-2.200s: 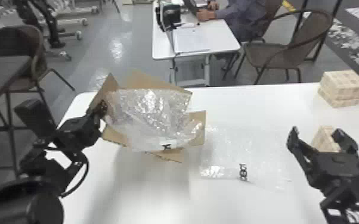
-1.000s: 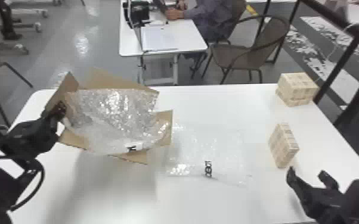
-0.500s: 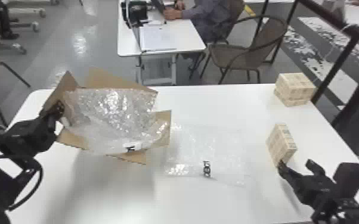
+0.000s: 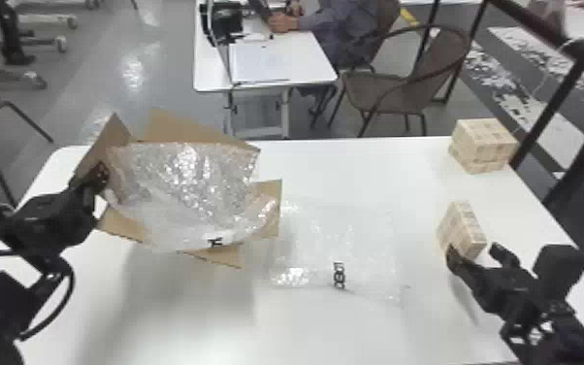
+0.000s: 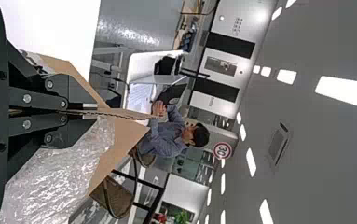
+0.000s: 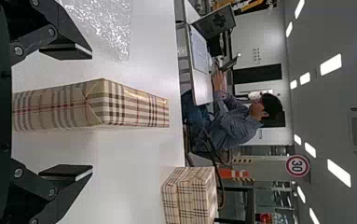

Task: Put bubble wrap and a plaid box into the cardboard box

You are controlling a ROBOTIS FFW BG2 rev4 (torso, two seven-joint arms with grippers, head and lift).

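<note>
L pincer (image 4: 98, 177) clamped on carton (image 4: 186, 130), 11 o'clock, likely steadying it | R pincer (image 4: 474, 251) wide astride upright plaid box (image 4: 460, 227) on bench (image 4: 184, 320), 2 o'clock, presumably to grip its sides | wrap (image 4: 189, 179) in carton, probably padding

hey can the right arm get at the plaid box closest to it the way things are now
Probably yes. The right end effector is open, its fingers spread wider than the near plaid box, and nothing seems to lie between them and it.
</note>
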